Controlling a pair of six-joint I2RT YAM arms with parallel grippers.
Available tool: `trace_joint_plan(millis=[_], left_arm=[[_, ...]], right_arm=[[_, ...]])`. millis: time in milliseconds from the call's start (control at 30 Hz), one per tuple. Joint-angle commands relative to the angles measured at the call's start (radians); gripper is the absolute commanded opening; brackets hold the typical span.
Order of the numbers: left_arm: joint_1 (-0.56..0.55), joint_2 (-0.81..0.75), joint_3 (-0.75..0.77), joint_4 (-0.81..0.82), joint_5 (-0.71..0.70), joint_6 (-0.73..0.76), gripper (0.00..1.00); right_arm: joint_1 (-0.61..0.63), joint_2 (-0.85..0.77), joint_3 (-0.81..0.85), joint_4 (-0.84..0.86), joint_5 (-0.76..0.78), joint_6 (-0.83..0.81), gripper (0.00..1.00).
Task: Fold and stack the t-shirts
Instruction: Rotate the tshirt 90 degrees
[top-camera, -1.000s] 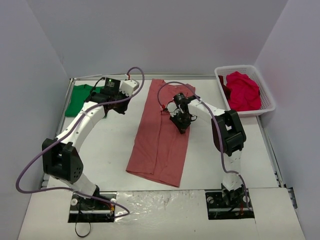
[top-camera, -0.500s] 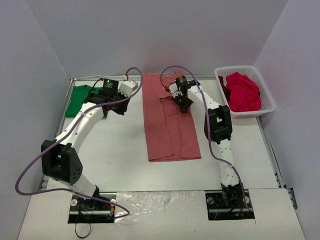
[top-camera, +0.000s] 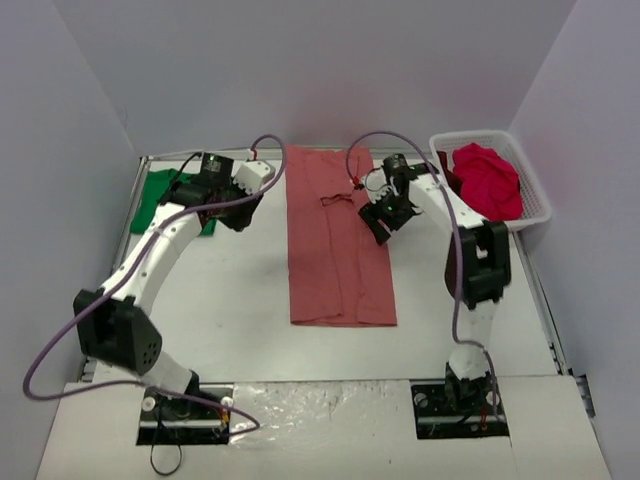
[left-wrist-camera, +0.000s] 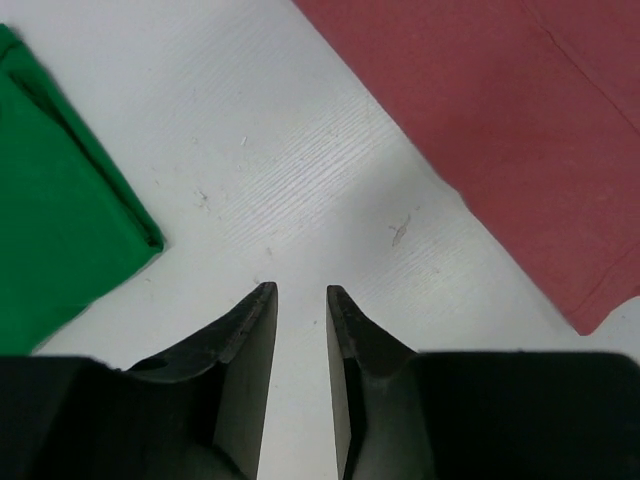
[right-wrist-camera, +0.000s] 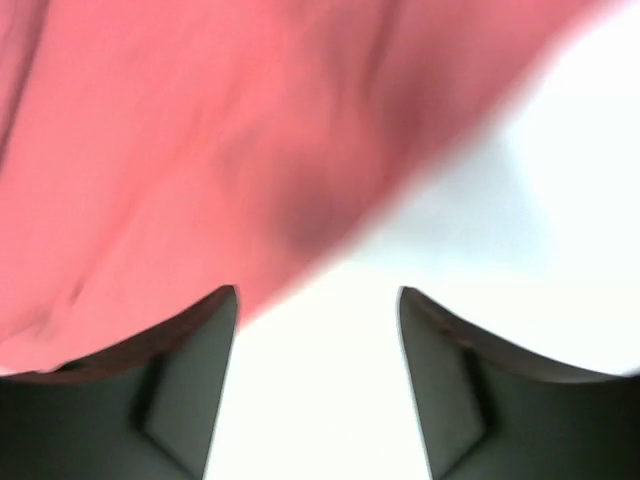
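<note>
Seen from above, the light is bright and even. The pink t-shirt (top-camera: 335, 240) throws almost no shadow on the white table (top-camera: 230, 290), and the shadows around the shirt are faint and soft. Below the shirt, near the front edge, a shiny strip (top-camera: 330, 400) glints.

The left wrist view is sharp. Small marks on the table beside the shirt show clearly. The left gripper (left-wrist-camera: 300, 292) looks very dark.

The right wrist view is blurry. The shirt is a soft smear, and the table to its right is washed out white. The right gripper (right-wrist-camera: 318, 292) has fuzzy edges.
</note>
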Motion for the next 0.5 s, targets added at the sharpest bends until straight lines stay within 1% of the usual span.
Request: trace_joint_plan(millis=[0,33,67,100,167,200,233,267,300,333,367,400,433,467], left_arm=[[0.006,-0.152,0.074,-0.087,-0.024,0.046,0.26],[0.006,-0.203,0.058,-0.093,-0.065,0.05,0.31],[0.006,-0.228,0.042,-0.093,-0.096,0.053,0.34],[0.006,-0.273,-0.004,-0.104,-0.124,0.081,0.39],[0.008,-0.318,-0.069,-0.11,-0.194,0.123,0.4],[0.009,-0.343,-0.112,-0.107,-0.216,0.144,0.4],[0.009,-0.388,-0.205,-0.108,-0.224,0.164,0.4],[0.009,-0.41,-0.256,-0.102,-0.244,0.195,0.4],[0.011,-0.435,-0.305,-0.079,-0.253,0.195,0.4],[0.011,-0.479,-0.355,-0.061,-0.28,0.188,0.39],[0.012,-0.501,-0.444,-0.039,-0.29,0.163,0.39],[0.012,-0.545,-0.486,-0.009,-0.279,0.155,0.38],[0.012,-0.567,-0.552,0.004,-0.27,0.148,0.38],[0.017,-0.587,-0.58,0.028,-0.237,0.126,0.38]], right_arm=[[-0.035,-0.304,-0.092,-0.07,-0.043,-0.013,0.64],[-0.036,-0.398,-0.182,-0.069,-0.012,-0.01,0.64],[-0.038,-0.448,-0.23,-0.069,-0.004,-0.007,0.64],[-0.041,-0.536,-0.329,-0.063,0.002,0.01,0.68],[-0.042,-0.618,-0.418,-0.05,-0.013,0.036,0.89],[-0.048,-0.701,-0.461,-0.05,-0.023,0.037,1.0],[-0.058,-0.744,-0.55,-0.029,-0.027,0.039,1.0],[-0.062,-0.788,-0.595,-0.012,-0.029,0.042,1.0],[-0.077,-0.828,-0.612,0.015,-0.015,0.054,1.0],[-0.103,-0.88,-0.608,0.041,0.005,0.103,1.0],[-0.123,-0.911,-0.618,0.052,0.007,0.116,1.0],[-0.146,-0.965,-0.624,0.057,-0.063,0.116,1.0],[-0.185,-0.986,-0.627,0.078,-0.102,0.102,1.0],[-0.208,-1.008,-0.644,0.094,-0.166,0.1,1.0]])
